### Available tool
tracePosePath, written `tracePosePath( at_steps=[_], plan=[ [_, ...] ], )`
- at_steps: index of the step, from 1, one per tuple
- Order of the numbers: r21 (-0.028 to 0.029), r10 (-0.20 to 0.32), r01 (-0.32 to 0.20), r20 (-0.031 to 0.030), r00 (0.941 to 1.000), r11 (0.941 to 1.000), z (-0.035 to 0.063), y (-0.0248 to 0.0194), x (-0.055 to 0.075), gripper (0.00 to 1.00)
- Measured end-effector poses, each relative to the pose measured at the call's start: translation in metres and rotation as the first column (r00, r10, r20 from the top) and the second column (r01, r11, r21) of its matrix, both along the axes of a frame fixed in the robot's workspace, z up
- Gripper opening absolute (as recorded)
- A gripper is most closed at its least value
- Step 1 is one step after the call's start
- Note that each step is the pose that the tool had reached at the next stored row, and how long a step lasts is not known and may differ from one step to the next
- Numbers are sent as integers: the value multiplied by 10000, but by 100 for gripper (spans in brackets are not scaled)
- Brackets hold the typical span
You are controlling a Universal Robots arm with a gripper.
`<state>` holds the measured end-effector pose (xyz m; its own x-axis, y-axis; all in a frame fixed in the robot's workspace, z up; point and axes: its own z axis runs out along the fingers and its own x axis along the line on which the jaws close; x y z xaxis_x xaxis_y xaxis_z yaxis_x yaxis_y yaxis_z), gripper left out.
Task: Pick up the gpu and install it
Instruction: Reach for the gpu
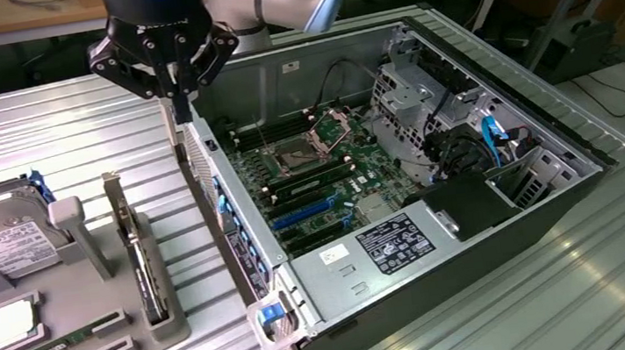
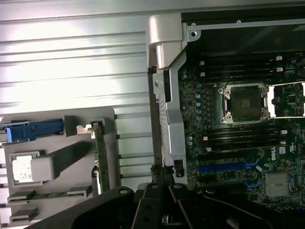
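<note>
The gpu (image 1: 139, 256) stands on its thin edge in a slot of the grey parts holder (image 1: 130, 337), at the exterior view's left of the open computer case (image 1: 420, 286). Its silver bracket end points away from the camera. My gripper (image 1: 178, 102) hangs above the case's left wall, up and beyond the gpu, shut with nothing between its fingers. In the wrist view the gpu (image 2: 99, 152) appears edge-on in the holder, and the dark gripper body (image 2: 162, 207) sits over the case's edge. The motherboard (image 1: 313, 184) with blue slots (image 2: 224, 167) lies bare inside the case.
The holder also carries a hard drive (image 1: 2, 245), a square processor (image 1: 11, 324) and a green RAM stick (image 1: 55, 345). The drive cage and cables (image 1: 462, 140) fill the case's right side. Everything rests on a ribbed metal table (image 1: 72, 132).
</note>
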<state>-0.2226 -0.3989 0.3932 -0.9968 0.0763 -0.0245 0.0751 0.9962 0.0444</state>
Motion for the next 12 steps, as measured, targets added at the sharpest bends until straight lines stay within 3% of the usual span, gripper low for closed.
tracePosePath(
  at_steps=[12],
  plan=[
    [-1, 17, -17, 0, 10000, 10000, -3, -1, -181, 11]
  ],
)
